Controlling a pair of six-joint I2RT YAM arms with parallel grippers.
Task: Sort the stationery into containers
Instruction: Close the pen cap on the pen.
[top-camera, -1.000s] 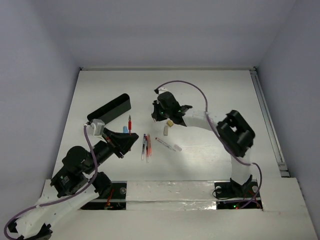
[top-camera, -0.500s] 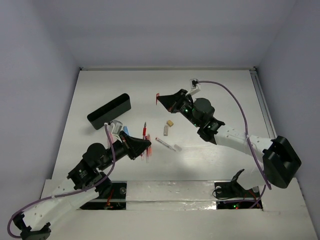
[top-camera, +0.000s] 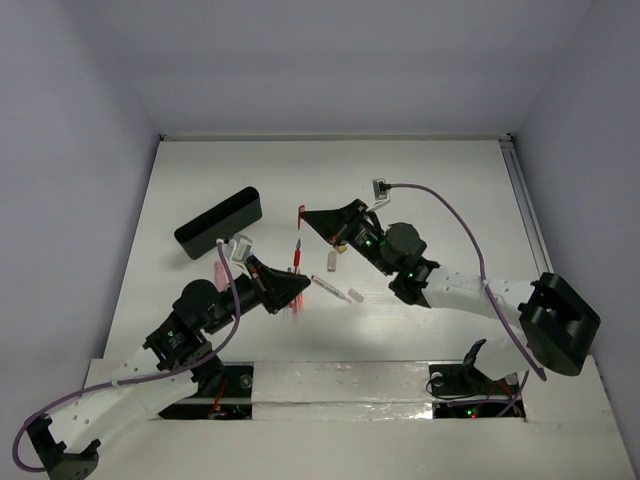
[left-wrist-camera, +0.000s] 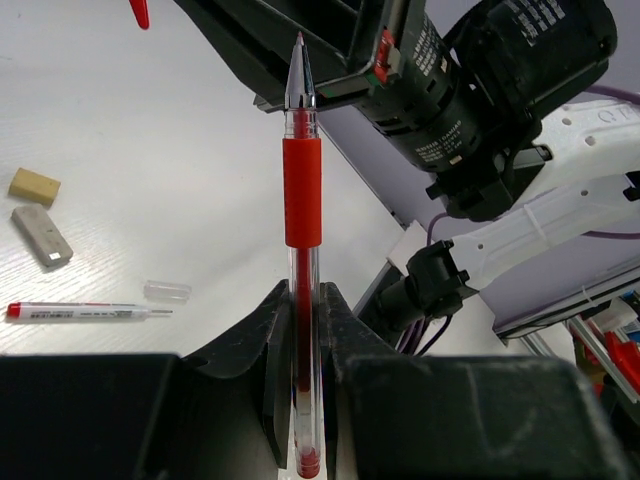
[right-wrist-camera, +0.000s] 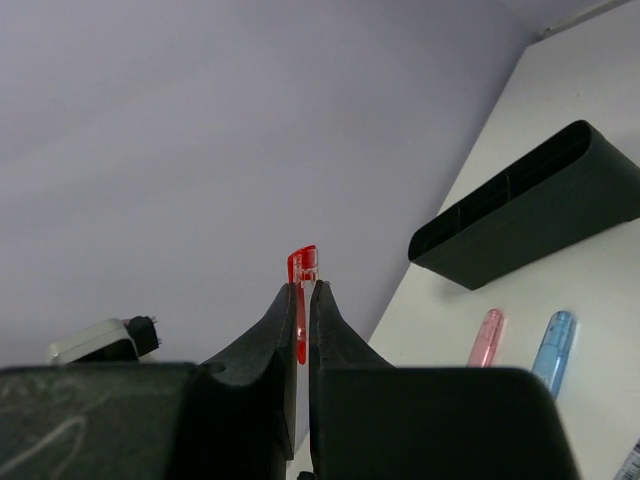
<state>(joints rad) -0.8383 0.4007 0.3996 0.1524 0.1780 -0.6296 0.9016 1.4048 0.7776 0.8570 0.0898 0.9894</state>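
Stationery in grip: red pen, pinched by its lower barrel between the left jaws; tip uncapped and pointing away from the wrist; red grip sleeve clear of the jaws; pen held in the air above the tabletop. In the left wrist view the tip overlaps the black body of the right arm; whether they touch cannot be told; in the top view the tip sits just short of the right jaws.

Right jaws: pressed onto a red cap; the cap's upper end protrudes beyond the jaw tips; cap held aloft, near the pen tip but apart from it.

On the tabletop, near the two jaws: beige eraser and grey eraser, side by side, close, not touching; white pen with a red end, lying flat; clear cap just beside its tip, apart from it.

Further left: pink capsule and blue capsule, lying side by side, not touching; box, black, long and narrow, open top showing, set beyond the capsules toward the far left of the tabletop; both capsules outside it.
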